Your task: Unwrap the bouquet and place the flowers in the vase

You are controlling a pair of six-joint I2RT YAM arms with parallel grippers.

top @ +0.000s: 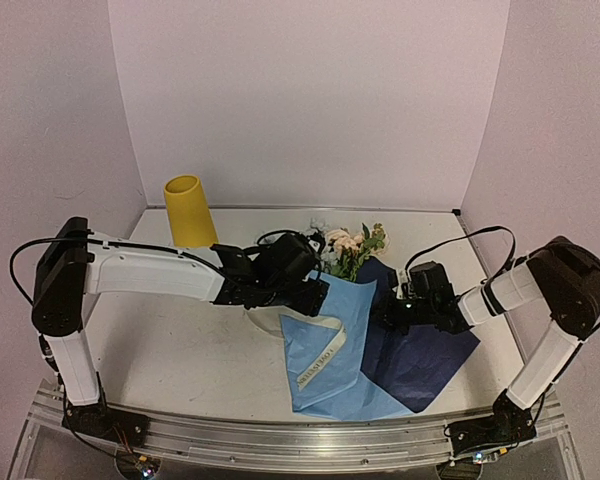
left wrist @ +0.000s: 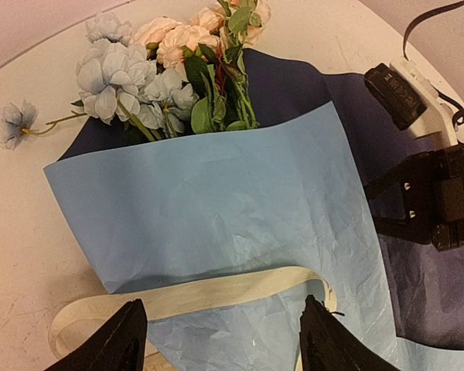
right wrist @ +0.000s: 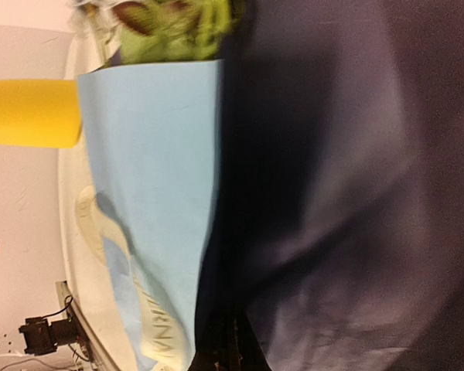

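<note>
The bouquet lies on the table, its ribbon loose. Pale blue and peach flowers [top: 352, 245] [left wrist: 162, 69] stick out of the far end of the light blue paper [top: 335, 345] [left wrist: 216, 201], which rests on navy paper [top: 420, 350] [right wrist: 356, 193]. A cream ribbon [left wrist: 209, 294] [top: 320, 355] trails across the blue sheet. My left gripper [top: 315, 295] [left wrist: 220, 340] hovers open over the ribbon and blue paper, holding nothing. At the navy sheet's left edge my right gripper [top: 385, 315] [right wrist: 233, 355] is shut on a fold of that paper. The yellow vase [top: 188, 210] [right wrist: 31, 112] stands upright at the far left.
White walls close in the table [top: 180, 340] at the back and both sides. The right arm's black cable [top: 460, 240] loops above the navy paper. A metal rail [top: 280, 440] runs along the near edge.
</note>
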